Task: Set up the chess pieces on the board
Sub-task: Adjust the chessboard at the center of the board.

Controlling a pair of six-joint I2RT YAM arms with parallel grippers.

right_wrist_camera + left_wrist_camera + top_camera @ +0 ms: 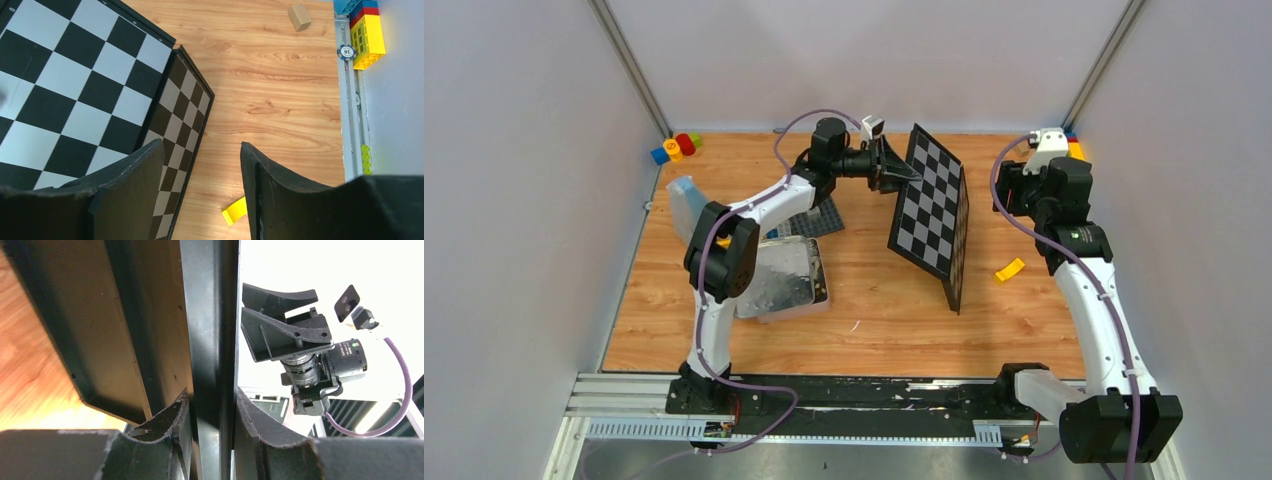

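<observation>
Well, the left arm [724, 250] climbs from its base, bends at the elbow and stretches out toward the back middle of the table [874, 320], with its wrist turned sideways to the right. The left gripper [894, 172] is clamped on the board [929, 205]. In the left wrist view a black edge of the board runs straight up between the two fingers [170, 415], which press on it from either side.

The board is lifted and tilted, with its checks facing forward and to the right and its lower corner down near the wood. It is partly folded. From the right wrist view one half looks bright and the other, hinged at an angle, sits in shadow.

The right arm [1094, 290] rises along the right side, and the right gripper [201, 145] points down with its fingers spread and nothing between them. The board's shaded half lies just beside its left finger [145, 170].

By my count there is one board in two halves, one metal tin [784, 280] under the left arm and one studded baseplate [819, 220] behind it. There is also one loose yellow brick [1010, 270] right of the board, and one wooden block [299, 18] near the back rail.
</observation>
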